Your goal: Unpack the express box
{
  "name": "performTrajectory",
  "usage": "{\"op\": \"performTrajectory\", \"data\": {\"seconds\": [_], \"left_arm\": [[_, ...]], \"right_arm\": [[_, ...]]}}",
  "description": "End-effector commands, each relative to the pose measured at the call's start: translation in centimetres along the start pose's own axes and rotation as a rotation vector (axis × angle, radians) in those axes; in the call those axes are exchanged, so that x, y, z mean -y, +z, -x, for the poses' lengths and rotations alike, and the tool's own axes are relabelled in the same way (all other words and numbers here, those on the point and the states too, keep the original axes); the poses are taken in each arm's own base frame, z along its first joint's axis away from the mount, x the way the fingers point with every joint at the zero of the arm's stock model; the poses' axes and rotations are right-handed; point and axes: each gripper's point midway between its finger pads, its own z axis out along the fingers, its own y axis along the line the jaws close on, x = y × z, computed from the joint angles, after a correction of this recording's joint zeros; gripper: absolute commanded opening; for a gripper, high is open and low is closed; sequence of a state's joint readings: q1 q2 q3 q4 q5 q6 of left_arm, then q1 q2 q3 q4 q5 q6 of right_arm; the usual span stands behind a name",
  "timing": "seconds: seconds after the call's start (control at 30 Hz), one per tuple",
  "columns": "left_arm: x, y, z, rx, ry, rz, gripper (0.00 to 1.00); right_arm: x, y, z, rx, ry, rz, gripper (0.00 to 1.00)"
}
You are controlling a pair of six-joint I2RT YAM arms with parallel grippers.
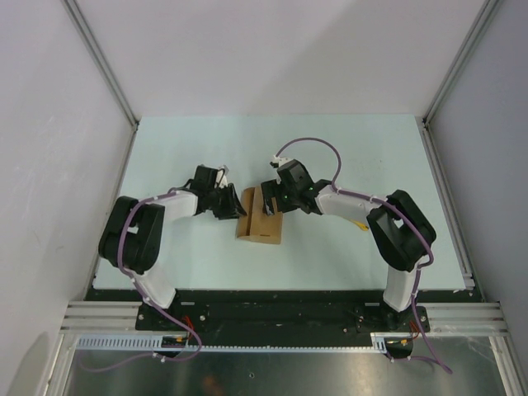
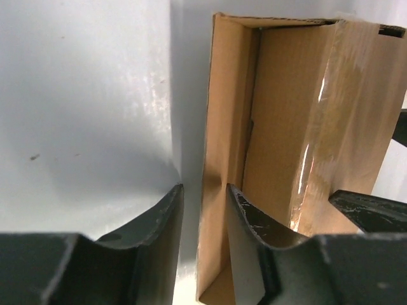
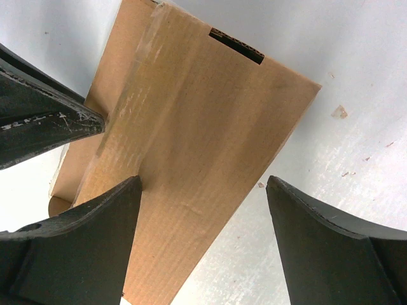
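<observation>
The express box [image 1: 262,221], brown cardboard with a strip of clear tape, lies mid-table between both arms. My left gripper [image 1: 234,204] is at its left end. In the left wrist view the box's raised left wall [image 2: 222,127] stands between the narrowly parted fingers of the left gripper [image 2: 205,187]. The right finger is inside the box against that wall, and a sliver of table shows beside the left finger. My right gripper [image 1: 269,201] hovers wide open over the box top [image 3: 197,121]. One finger of the right gripper [image 3: 203,184] is above the cardboard, the other above bare table.
The pale table [image 1: 346,157] is fenced by aluminium rails [image 1: 450,198] and white side walls. Both arm bases sit at the near edge [image 1: 272,313]. A small fleck of debris [image 3: 339,112] lies right of the box.
</observation>
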State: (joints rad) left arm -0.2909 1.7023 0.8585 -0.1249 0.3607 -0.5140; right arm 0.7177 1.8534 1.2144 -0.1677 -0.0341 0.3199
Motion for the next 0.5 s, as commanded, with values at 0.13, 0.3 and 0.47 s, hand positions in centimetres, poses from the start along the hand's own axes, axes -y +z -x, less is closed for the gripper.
{"op": "performTrajectory", "data": {"seconds": [0.13, 0.3, 0.47], "left_arm": [[0.7, 1.6, -2.2, -0.116, -0.011, -0.074, 0.28], [1.3, 0.9, -1.2, -0.070, 0.019, -0.081, 0.00], [3.8, -2.3, 1.9, 0.057, 0.076, -0.116, 0.00]], "right_arm": [[1.8, -1.2, -1.1, -0.038, -0.013, -0.077, 0.84], [1.7, -2.0, 0.0, -0.003, -0.013, -0.085, 0.92], [1.0, -3.4, 1.6, 0.027, -0.002, -0.073, 0.96]]}}
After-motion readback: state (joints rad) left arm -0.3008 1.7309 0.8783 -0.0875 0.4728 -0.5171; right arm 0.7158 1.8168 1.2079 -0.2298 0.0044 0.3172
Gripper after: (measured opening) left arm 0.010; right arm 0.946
